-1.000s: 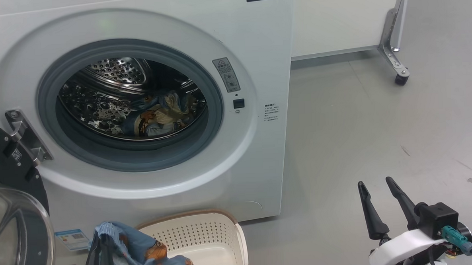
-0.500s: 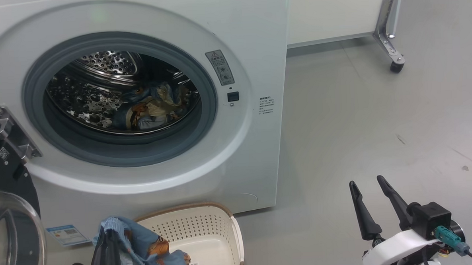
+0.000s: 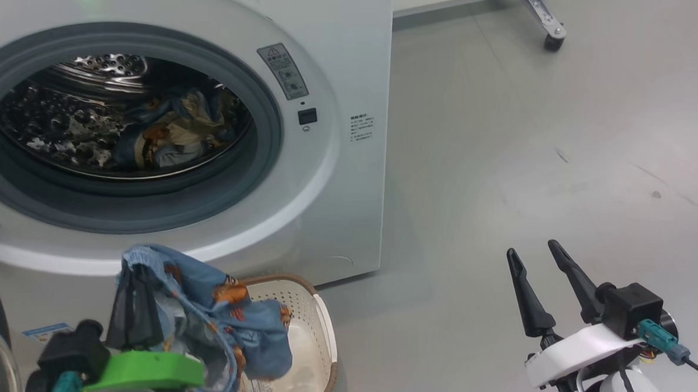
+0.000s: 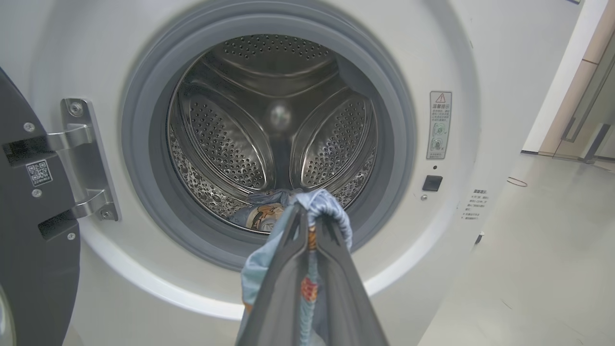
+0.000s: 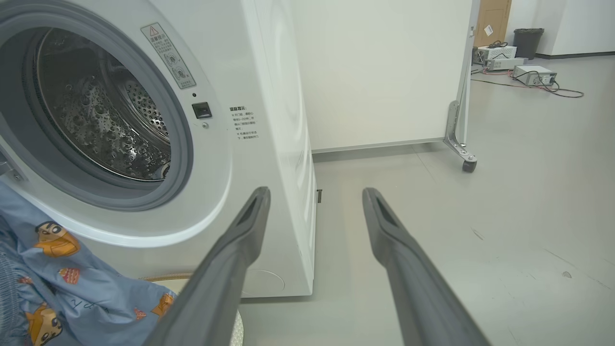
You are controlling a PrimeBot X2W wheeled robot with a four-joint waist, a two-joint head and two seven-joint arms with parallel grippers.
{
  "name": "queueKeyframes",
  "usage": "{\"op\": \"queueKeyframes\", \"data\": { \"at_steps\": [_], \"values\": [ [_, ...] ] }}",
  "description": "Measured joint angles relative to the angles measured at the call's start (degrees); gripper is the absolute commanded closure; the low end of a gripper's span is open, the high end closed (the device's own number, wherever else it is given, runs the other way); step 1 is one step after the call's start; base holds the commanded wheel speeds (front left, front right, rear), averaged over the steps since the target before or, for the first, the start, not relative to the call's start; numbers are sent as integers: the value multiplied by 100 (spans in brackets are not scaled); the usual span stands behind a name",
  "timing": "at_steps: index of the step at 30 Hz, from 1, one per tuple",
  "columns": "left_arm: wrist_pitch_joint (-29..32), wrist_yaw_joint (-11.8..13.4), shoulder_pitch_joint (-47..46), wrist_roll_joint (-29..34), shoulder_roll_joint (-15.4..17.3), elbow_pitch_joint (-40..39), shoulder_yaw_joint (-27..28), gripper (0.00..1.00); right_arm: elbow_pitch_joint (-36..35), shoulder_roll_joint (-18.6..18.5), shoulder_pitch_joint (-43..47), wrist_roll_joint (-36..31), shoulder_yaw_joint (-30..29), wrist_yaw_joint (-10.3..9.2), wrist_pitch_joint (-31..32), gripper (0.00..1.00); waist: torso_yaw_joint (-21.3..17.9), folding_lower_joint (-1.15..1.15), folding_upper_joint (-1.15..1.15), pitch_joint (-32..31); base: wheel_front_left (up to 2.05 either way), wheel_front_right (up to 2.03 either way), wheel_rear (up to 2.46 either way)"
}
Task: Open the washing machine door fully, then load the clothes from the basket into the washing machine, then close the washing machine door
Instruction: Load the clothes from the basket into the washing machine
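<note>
Counting one washing machine (image 3: 338, 220), one basket (image 3: 323, 315) at 6 o'clock, two garments. First garment (image 3: 246, 336) clamped in shut left end effector (image 3: 132, 279), 7 o'clock, above the basket, higher than before; second garment (image 3: 167, 139) in the drum (image 3: 51, 117), 10 o'clock. Right end effector (image 3: 531, 250), 4 o'clock, gapes empty.

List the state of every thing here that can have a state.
washing machine door, open.
washing machine, drum partly loaded.
left end effector, shut on clothes.
right end effector, open, empty.
clothes, hanging above basket.
basket, upright on floor.
</note>
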Motion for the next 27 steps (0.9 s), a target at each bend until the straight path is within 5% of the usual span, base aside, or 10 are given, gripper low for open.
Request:
{"op": "queueKeyframes", "data": {
  "at_steps": [27],
  "values": [
    [1148,156,-3076,-135,1314,1496,1039,100,-93,104,-689,129,478,1,0,0,-1117,1,0,1752,0,0,0]
  ]
}}
